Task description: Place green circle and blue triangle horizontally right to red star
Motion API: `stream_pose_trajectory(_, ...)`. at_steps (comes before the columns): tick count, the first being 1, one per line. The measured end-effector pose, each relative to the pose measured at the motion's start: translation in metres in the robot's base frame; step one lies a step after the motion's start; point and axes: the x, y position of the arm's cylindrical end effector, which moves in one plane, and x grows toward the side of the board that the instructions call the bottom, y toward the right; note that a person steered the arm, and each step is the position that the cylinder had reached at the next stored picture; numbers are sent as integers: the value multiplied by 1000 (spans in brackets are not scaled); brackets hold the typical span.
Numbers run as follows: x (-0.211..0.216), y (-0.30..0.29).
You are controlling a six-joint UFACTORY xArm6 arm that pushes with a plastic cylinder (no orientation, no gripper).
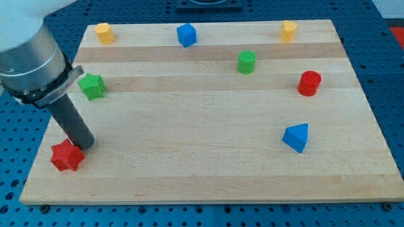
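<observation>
The red star [65, 156] lies near the board's bottom-left corner. My tip [84, 145] rests on the board just to the upper right of the red star, touching or almost touching it. The green circle [246, 62] stands in the upper middle-right of the board, far from the star. The blue triangle [297, 137] lies at the lower right, also far from the star. Both are well to the right of my tip.
A green star [93, 86] sits at the left, above my tip. A yellow block [104, 32], a blue cube [186, 34] and another yellow block [288, 30] line the top edge. A red cylinder [309, 82] stands at the right. The wooden board [189, 164] lies on a blue table.
</observation>
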Motion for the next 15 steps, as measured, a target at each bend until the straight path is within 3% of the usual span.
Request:
stream_pose_trajectory(1, -8, 3)
stream_pose_trajectory(2, -23, 45)
stream_pose_trajectory(3, -57, 122)
stream_pose_trajectory(4, -60, 206)
stream_pose_trajectory(7, -147, 345)
stream_pose_trajectory(9, -198, 340)
stream_pose_trajectory(10, -181, 271)
stream_pose_trajectory(11, -164, 239)
stream_pose_trajectory(13, -215, 222)
stream_pose_trajectory(15, -126, 196)
